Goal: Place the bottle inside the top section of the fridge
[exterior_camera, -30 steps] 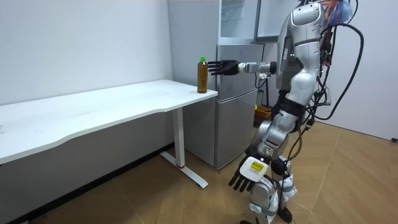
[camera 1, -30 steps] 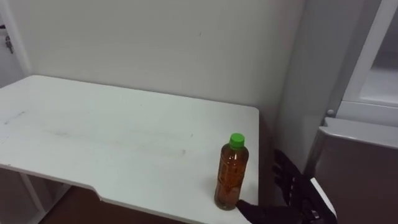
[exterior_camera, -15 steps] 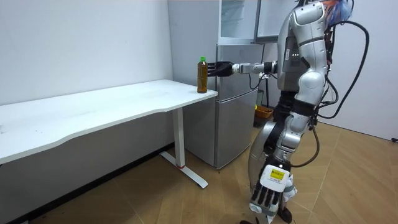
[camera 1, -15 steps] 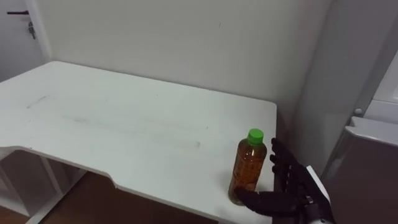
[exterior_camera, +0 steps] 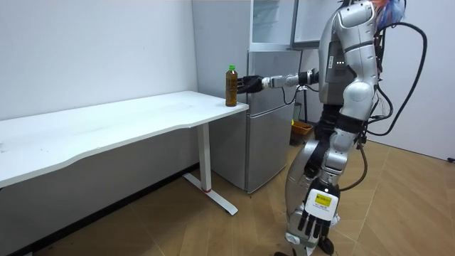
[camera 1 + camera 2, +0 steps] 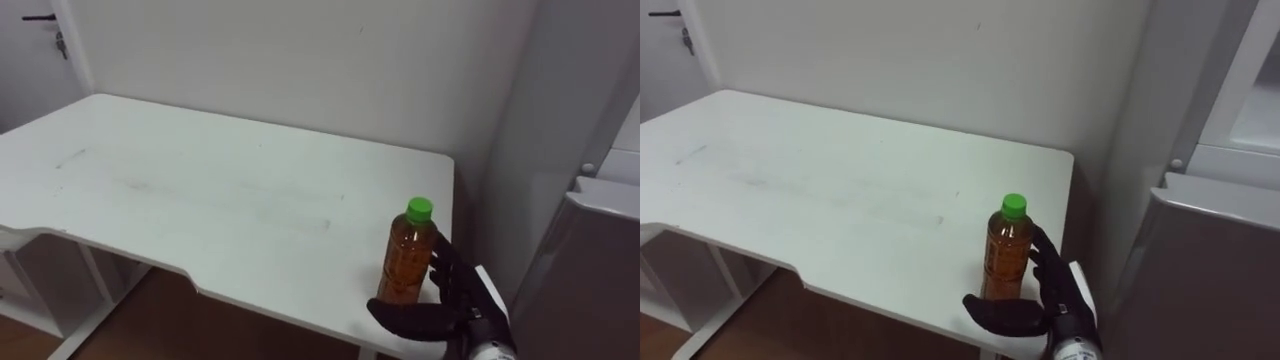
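Right hand (image 6: pixel 452 305) comes in from the lower right, over the near right corner of the white table (image 6: pixel 200 190). The hand is spread wide and grips nothing. Its fingers (image 6: pixel 447 272) are straight and fanned upward, and the thumb (image 6: pixel 395 320) is stretched out flat to the left.

The bottle (image 6: pixel 405 262) stands upright on the table in the crook of that hand, just left of the fingers and just behind the thumb. It holds amber liquid. Its green cap (image 6: pixel 420 209) sits higher than the fingertips. The fingers are right beside the bottle's right side; cannot tell if they touch it. Nothing is curled round it. The thumb lies low by the bottle's base, in front of it.

The rest of the tabletop runs away left of the hand. A plain pale wall (image 6: pixel 300 60) is beyond the hand. The grey fridge (image 6: pixel 590 280) is just to the right of the hand, past the table edge.

In the room view the robot stands upright on the wood floor (image 5: pixel 178 227) in front of the fridge. Its right arm is held out level toward the table end, with the hand at the bottle. The left hand (image 5: pixel 315 212) hangs far below the right one, by the leg. Its fingers are relaxed, point down, and hold nothing.
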